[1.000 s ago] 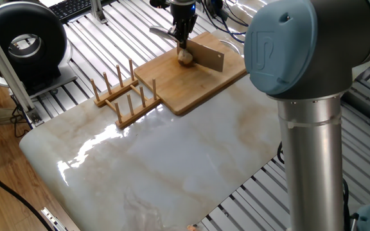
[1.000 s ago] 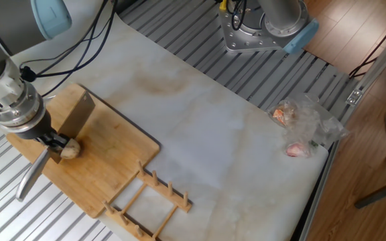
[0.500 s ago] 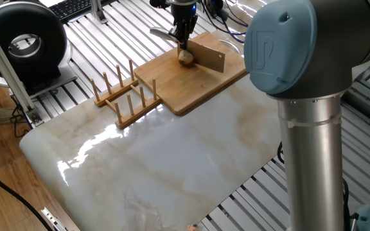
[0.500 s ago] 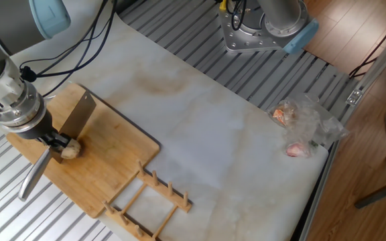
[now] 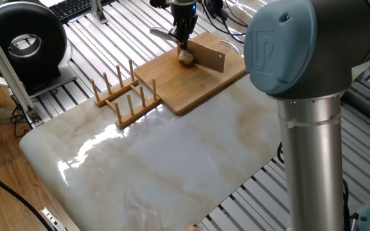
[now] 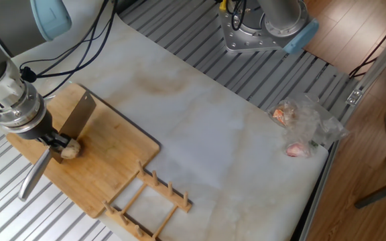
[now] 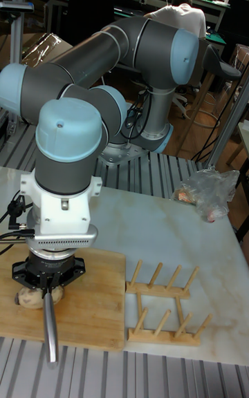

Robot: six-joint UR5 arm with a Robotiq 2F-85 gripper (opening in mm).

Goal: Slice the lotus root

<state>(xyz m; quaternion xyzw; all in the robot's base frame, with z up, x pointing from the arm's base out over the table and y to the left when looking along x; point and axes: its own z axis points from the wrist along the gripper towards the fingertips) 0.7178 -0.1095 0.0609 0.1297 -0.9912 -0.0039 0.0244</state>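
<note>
in the other fixed view, at the far left, the black two-finger gripper (image 6: 53, 140) points down over the rectangular bamboo cutting board (image 6: 106, 171) and pinches the handle of a steel cleaver-style knife (image 6: 74, 121), whose grey handle runs off the board's edge toward the slatted metal frame and whose broad blade stands on edge on the board. the small rounded beige-tan lotus root (image 6: 70, 150) sits on the board touching the gripper tips, just beside the blade. to the right of the board lies a light wooden peg rack (image 6: 149, 201), partly on the white marbled tabletop (image 6: 220, 127). further right, near the table's edge, lies a crumpled clear plastic bag (image 6: 307, 120) with pinkish pieces in it. in the one fixed view the rack (image 5: 124, 93) is left of the board (image 5: 194, 80), and the lotus root (image 5: 185, 57) sits under the gripper (image 5: 183, 42) against the blade (image 5: 207, 56). in the tall fixed view the gripper (image 7: 47, 282) stands at the lower left, the knife handle hanging below it, with the lotus root (image 7: 31, 296) partly hidden behind it on the board (image 7: 90, 308); the rack (image 7: 166, 301) lies to the right and the bag (image 7: 207, 191) further right.
</note>
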